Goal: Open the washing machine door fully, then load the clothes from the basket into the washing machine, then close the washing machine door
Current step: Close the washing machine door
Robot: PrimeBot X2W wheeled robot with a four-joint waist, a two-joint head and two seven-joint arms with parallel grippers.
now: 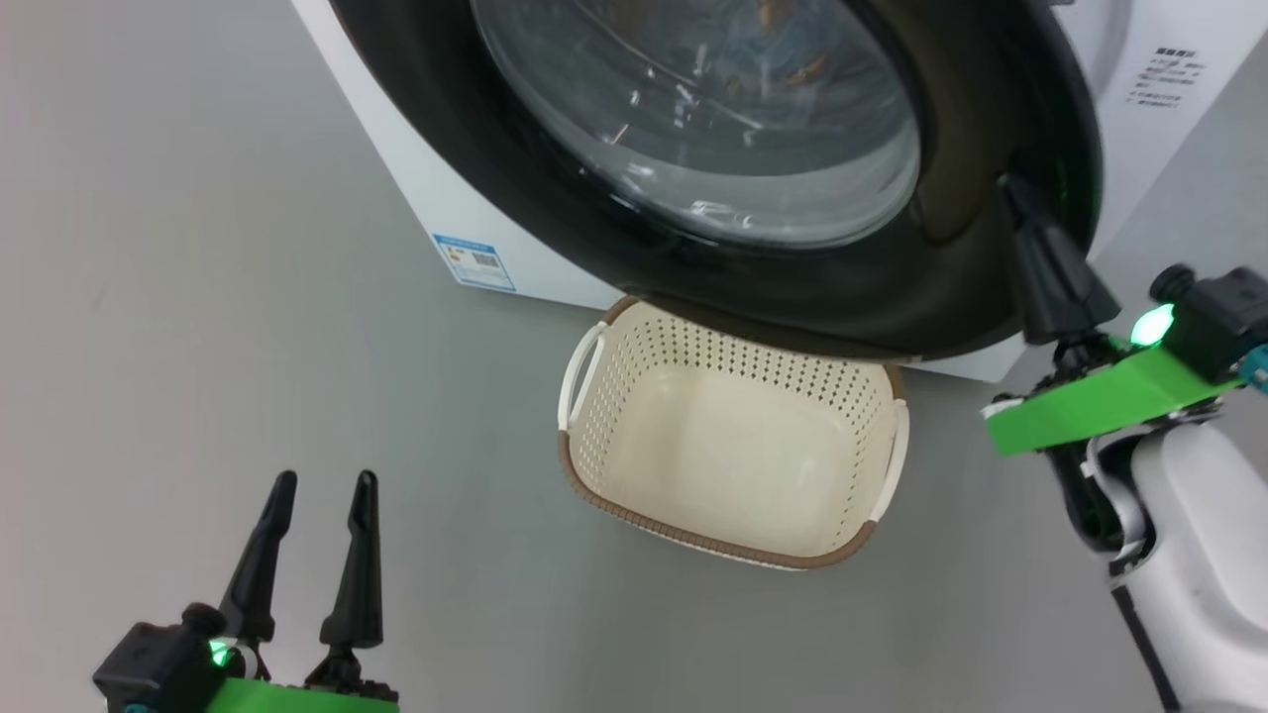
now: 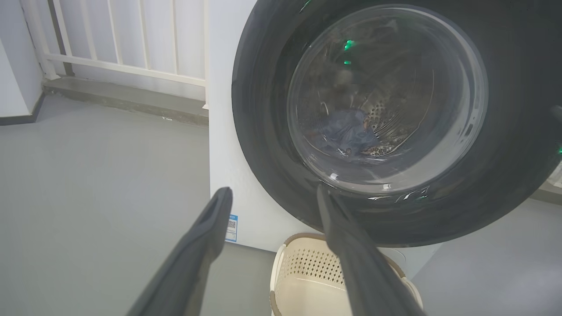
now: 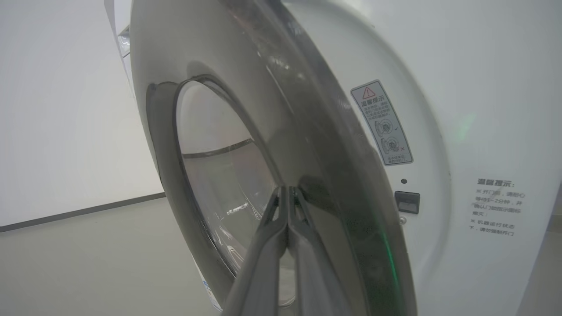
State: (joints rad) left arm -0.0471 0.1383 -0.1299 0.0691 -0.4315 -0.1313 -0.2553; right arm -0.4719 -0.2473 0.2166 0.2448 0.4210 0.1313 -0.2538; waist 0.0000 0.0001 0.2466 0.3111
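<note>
Glossy black washing machine door point(image 1: 892, 297) ajar, right jaws pinched shut and empty against its rim.
Clothes point(image 2: 347, 131) lie in the drum point(image 2: 386, 114); the basket point(image 1: 584, 475) sits empty just under the door. Left jaws hang wide open, empty. Pinched tips could skid off the slick rim, leaving it unlatched; its lower edge might clip the basket.

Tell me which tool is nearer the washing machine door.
Right. The right tool, shut, is against the washing machine door near its rim; the left tool hangs open, well clear.
</note>
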